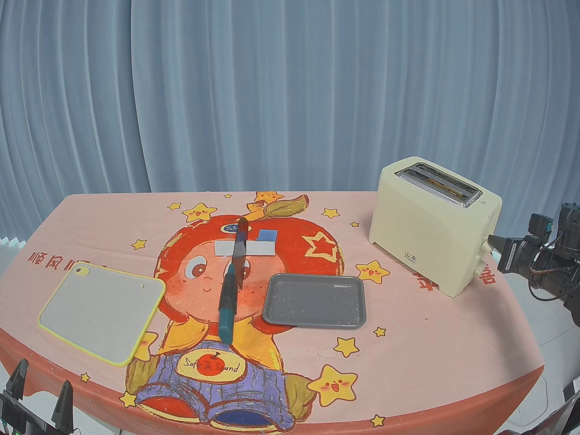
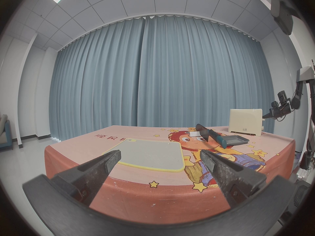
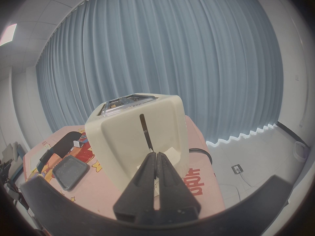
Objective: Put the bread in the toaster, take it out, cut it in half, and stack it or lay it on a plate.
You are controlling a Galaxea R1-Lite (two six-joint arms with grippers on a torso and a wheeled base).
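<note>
Right wrist view: the right gripper [image 3: 157, 155], fingers pressed together, points at the end slot of the toaster [image 3: 124, 141], while in the left wrist view the left gripper [image 2: 160, 156] hangs spread before the table [image 2: 141, 194].

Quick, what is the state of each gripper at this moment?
Left gripper: open, holding nothing.
Right gripper: closed, holding nothing, tips at the lever end of the toaster.

A cream toaster [image 1: 432, 225] stands upright at the tabletop's [image 1: 423, 345] right. A grey rectangular plate [image 1: 314, 300] lies mid-table. A teal-handled knife [image 1: 231, 285] lies just left of it, and a yellow-rimmed cutting board [image 1: 99, 309] farther left.
</note>
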